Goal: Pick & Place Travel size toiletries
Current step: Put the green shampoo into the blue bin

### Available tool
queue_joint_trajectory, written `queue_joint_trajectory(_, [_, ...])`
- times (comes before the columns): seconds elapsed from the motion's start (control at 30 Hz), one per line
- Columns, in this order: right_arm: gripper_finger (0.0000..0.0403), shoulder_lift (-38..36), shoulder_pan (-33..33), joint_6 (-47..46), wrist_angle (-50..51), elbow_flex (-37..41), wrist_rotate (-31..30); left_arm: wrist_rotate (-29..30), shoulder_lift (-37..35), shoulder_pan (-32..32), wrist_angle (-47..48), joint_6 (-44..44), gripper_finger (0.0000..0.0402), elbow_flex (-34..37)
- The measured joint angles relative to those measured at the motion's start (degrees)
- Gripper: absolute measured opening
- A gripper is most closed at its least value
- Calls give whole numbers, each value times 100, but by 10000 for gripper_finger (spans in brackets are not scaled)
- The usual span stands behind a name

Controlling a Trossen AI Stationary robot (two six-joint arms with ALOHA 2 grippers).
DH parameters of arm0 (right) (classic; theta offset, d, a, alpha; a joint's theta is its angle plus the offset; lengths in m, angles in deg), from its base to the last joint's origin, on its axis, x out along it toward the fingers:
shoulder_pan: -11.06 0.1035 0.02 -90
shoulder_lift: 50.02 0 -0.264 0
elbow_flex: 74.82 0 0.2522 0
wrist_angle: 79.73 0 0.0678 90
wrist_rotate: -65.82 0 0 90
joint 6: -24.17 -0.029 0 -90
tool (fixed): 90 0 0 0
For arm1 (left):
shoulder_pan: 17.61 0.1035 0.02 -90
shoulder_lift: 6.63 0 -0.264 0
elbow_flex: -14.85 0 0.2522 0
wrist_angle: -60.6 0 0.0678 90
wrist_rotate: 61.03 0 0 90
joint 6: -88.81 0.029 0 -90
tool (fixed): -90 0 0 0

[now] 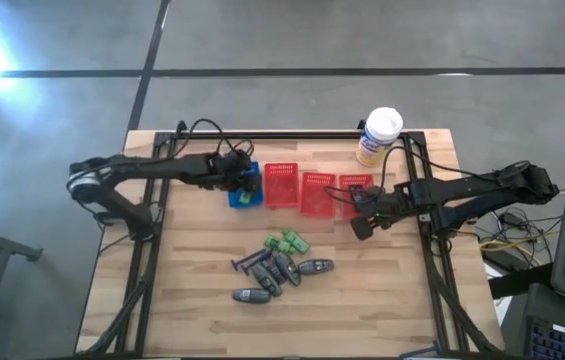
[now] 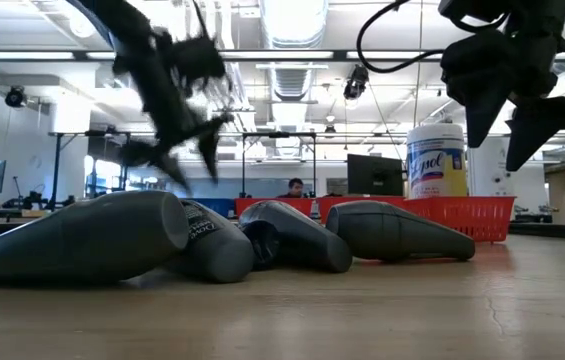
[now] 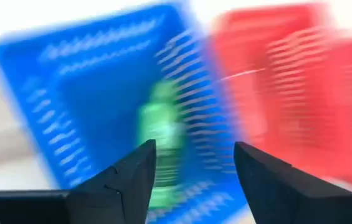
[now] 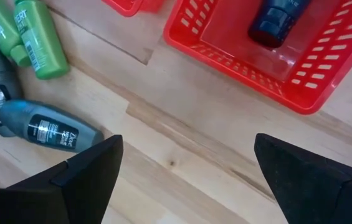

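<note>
Grey tubes (image 2: pixel 82 235) are heaped near the desk's (image 1: pixel 192 320) front-centre. The right hand (image 1: pixel 360 226), released and empty, is nearer; the left hand (image 1: pixel 245 180), also released, is held over the blue basket (image 3: pixel 88 93).

One bottle (image 3: pixel 161 146), blurred, lies in the end basket (image 1: pixel 244 187); loose toiletries (image 1: pixel 280 265) lie before the baskets.

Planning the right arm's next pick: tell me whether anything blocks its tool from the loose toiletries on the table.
Nothing visible does. The right tool hangs open just off the red basket; only bare table separates it from the nearest grey tube and green bottles.
</note>
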Motion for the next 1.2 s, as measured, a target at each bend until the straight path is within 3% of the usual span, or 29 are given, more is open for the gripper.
queue_joint_trajectory(0.13, [360,0,38,227,7,0,29,-794,-445,-772,-910,1933,228,-254])
queue_joint_trajectory(0.2, [361,0,39,342,7,0,44,-1056,-401,-1317,-717,2801,228,-382])
queue_joint_trajectory(0.43, [364,0,39,448,13,0,89,-681,725,-2249,-355,6290,229,-456])
queue_joint_trajectory(0.6, [364,2,72,431,34,0,219,-665,1514,-2147,-340,6468,229,-629])
queue_joint_trajectory(0.83, [364,2,134,394,50,0,218,-1145,2209,-2132,-349,6674,229,-1024])
queue_joint_trajectory(1.03, [364,4,166,369,90,0,212,-1167,2111,-2135,82,6443,229,-1442])
queue_joint_trajectory(1.2, [364,4,166,375,96,2,192,-1159,2097,-2222,-208,7443,229,-1463])
